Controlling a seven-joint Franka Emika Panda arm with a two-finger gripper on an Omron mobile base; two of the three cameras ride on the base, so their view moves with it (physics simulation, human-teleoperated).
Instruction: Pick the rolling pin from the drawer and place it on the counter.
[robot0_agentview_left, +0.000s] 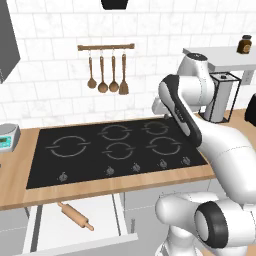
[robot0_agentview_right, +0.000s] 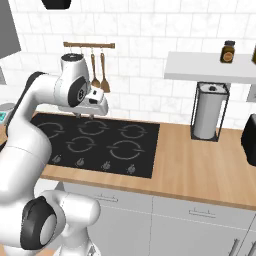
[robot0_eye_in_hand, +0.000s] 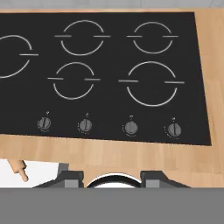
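The rolling pin (robot0_agentview_left: 75, 216) lies at a slant in the open white drawer (robot0_agentview_left: 102, 212) below the counter's (robot0_agentview_left: 15, 172) front edge, left of the robot base. In the hand view one handle end of the rolling pin (robot0_eye_in_hand: 19, 169) pokes out at the lower left, over the drawer (robot0_eye_in_hand: 6, 174). My gripper (robot0_agentview_right: 87, 116) hangs high above the counter's front edge, far from the pin. Its fingertips stand wide apart in the hand view, so the gripper (robot0_eye_in_hand: 111, 177) is open with nothing between them.
Wooden spoons and a spatula (robot0_agentview_left: 106, 75) hang on a wall rail behind the cooktop. A paper towel holder (robot0_agentview_right: 207, 112) stands on the counter at the right under a shelf with a jar (robot0_agentview_right: 227, 51). A small scale (robot0_agentview_left: 7, 137) sits at the far left.
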